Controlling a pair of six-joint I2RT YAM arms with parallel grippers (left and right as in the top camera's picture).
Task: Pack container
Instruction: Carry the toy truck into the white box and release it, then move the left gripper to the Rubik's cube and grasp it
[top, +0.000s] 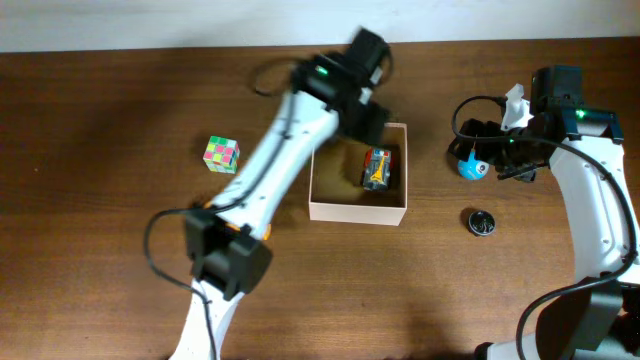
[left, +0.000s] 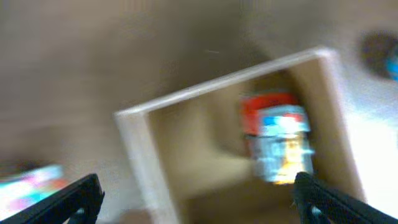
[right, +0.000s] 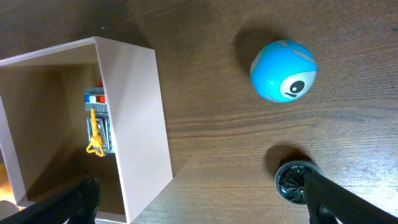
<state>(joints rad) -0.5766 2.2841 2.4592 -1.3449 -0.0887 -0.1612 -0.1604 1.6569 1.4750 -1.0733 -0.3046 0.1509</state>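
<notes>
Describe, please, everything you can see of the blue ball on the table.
The blue ball is a smooth, glossy sphere, plastic by its look, bright blue with paler streaks and a white oval holding a black dot, like an eye. It sits on the wooden table to the right of the container, apart from its wall, with a small dark round disc nearby. In the wrist view only the table touches it.
</notes>
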